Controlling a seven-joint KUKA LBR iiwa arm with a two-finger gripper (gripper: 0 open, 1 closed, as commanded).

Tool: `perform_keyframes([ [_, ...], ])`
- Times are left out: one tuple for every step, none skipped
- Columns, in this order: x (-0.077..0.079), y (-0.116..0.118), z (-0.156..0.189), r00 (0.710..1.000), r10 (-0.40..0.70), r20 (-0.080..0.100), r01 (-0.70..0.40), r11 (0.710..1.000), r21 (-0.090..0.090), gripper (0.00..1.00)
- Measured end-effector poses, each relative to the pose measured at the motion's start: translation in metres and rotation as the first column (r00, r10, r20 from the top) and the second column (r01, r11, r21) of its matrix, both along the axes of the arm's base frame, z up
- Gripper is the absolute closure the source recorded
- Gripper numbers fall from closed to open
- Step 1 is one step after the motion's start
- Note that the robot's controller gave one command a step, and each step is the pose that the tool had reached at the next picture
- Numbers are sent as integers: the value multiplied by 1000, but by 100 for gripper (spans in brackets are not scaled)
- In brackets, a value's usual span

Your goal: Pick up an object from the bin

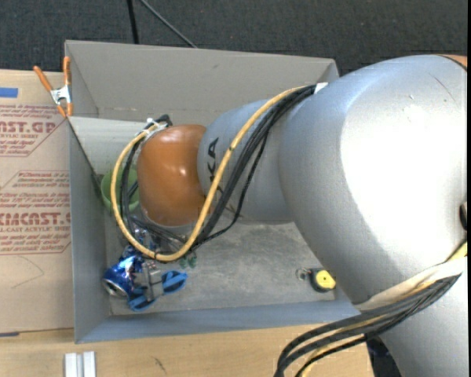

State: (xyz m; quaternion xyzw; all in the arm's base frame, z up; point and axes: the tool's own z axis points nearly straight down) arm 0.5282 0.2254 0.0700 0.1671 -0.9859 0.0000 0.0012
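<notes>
One gripper (147, 254) hanging just above shiny blue things (125, 276) in the near-left corner of the bin (86, 234), its opening impossible to tell.

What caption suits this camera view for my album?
Robot gripper low in a grey bin by a shiny blue thing, a small yellow thing apart.

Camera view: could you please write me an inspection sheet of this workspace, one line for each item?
Surface: grey bin floor, bare in its middle.
Job's things: blue shiny heap in the lower-left corner; small yellow thing by the lower wall; green thing at the left wall, partly hidden.
Clutter: orange-handled clamp on the bin's left rim; printed cardboard left of the bin; small white piece below it.
Grippers: pincer low over the blue shiny heap; open or shut cannot be told.
Cables: yellow and black cables loop round the orange wrist cover.
Surroundings: dark floor behind the bin.
</notes>
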Motion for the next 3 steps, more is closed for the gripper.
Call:
perform_keyframes([
  [1,1,2,1000,-1,4,1,1000,2,100],
  [-42,-52,100,980,197,7,-197,980,1,100],
  [-23,-28,270,976,217,15,-217,976,3,100],
])
